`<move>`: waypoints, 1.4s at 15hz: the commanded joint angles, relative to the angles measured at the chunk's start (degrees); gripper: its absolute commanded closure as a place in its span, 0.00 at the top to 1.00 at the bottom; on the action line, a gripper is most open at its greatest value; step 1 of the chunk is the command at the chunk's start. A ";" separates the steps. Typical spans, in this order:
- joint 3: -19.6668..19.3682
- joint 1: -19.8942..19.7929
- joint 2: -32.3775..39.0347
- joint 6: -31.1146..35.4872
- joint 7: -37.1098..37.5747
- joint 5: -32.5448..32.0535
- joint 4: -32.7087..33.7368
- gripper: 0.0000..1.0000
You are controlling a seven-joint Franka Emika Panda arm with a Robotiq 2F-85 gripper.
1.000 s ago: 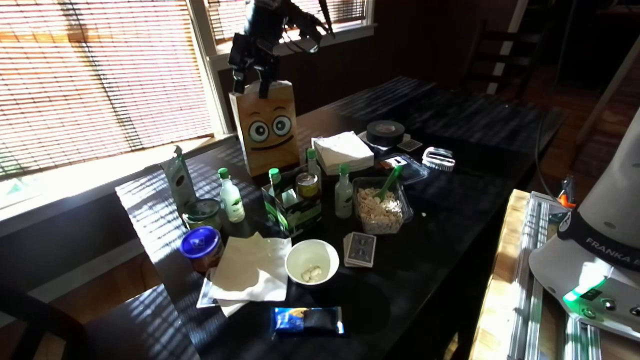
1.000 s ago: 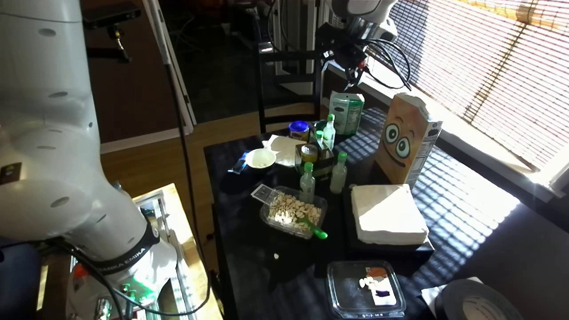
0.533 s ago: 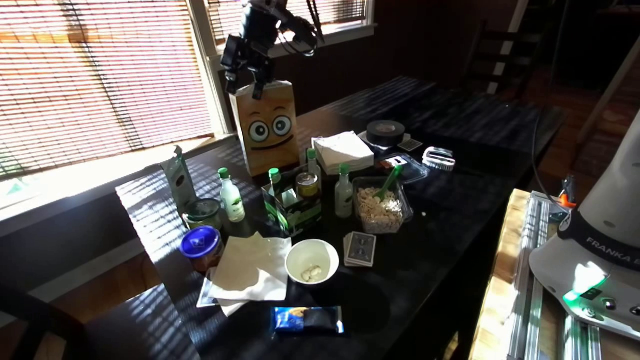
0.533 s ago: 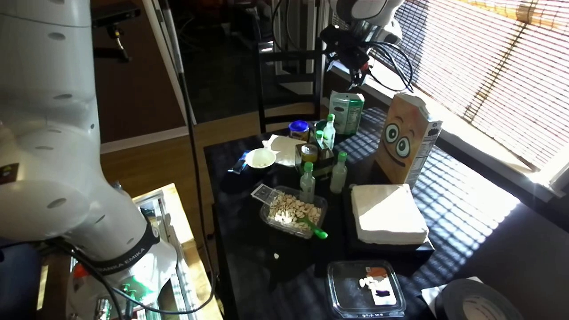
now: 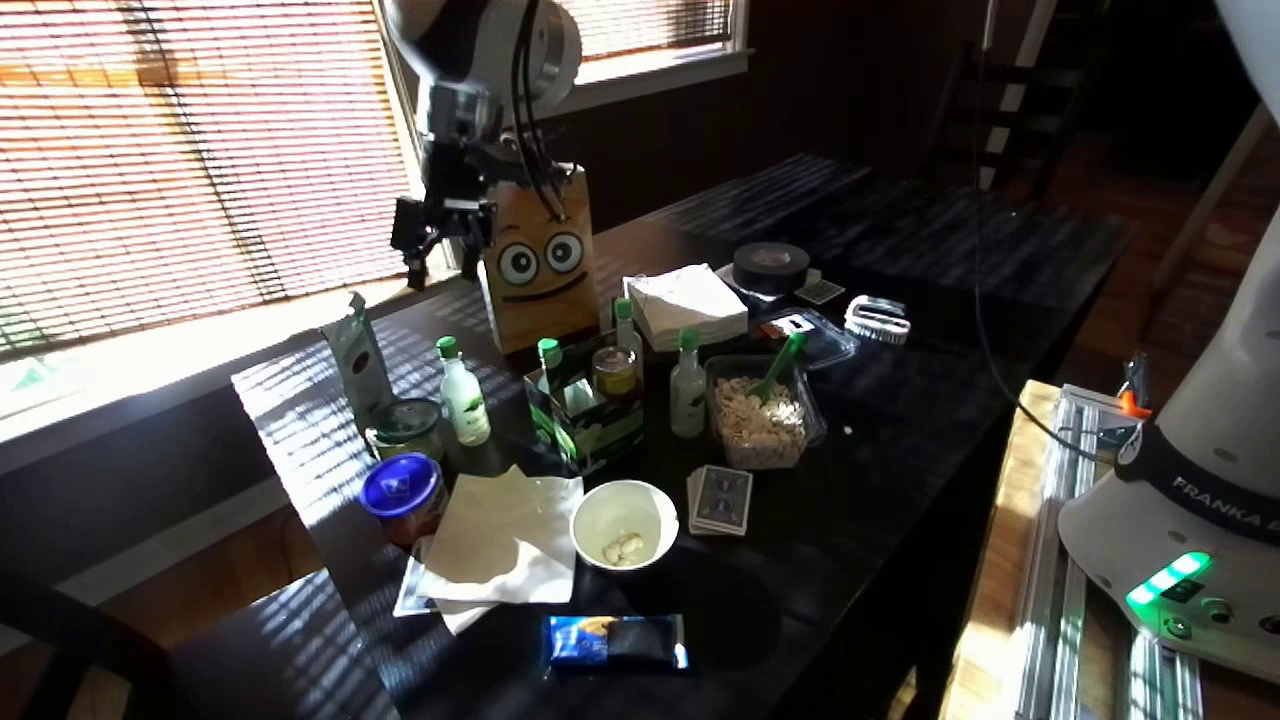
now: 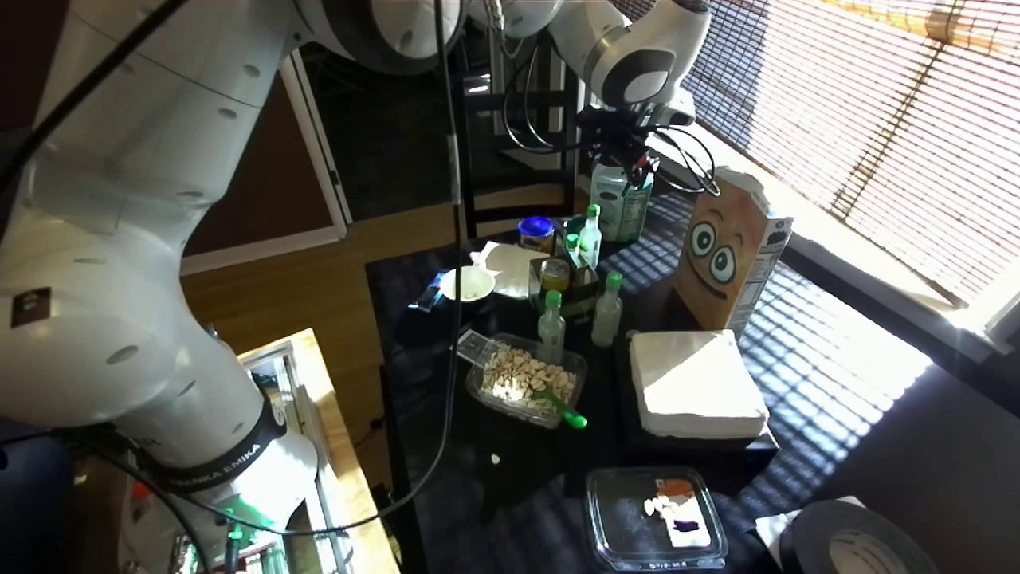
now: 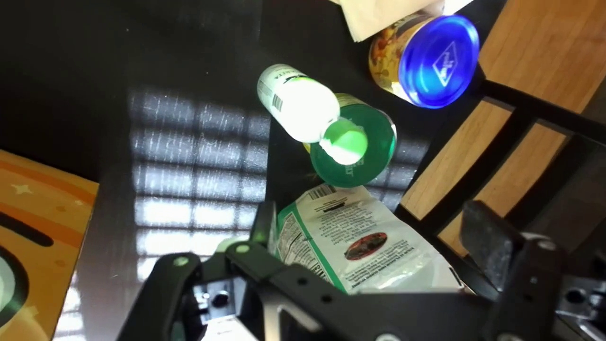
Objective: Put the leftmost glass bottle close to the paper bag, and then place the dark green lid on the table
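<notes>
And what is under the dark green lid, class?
The dark green lid sits on a can; the lid covers its opening, so what is inside cannot be seen.

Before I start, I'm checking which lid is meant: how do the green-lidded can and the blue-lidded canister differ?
The green-lidded can wears a dark green lid, the blue-lidded canister a bright blue lid. In the wrist view, the leftmost glass bottle partly hides the green-lidded can but not the blue-lidded canister. Both stand upright on the table, lids on.

The white arm [image 6: 96,319] has a FRANKA-lettered black band [image 5: 1225,505], green light strip [image 5: 1168,579], black cables [image 6: 709,188] and black gripper [image 7: 378,234].
</notes>
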 commanded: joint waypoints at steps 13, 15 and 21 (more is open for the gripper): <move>0.19 4.80 20.13 -13.35 -0.23 -12.15 26.85 1.00; -0.99 5.30 18.41 -14.19 2.83 -12.59 24.51 1.00; -0.44 6.68 15.60 -16.40 6.72 -12.20 20.02 1.00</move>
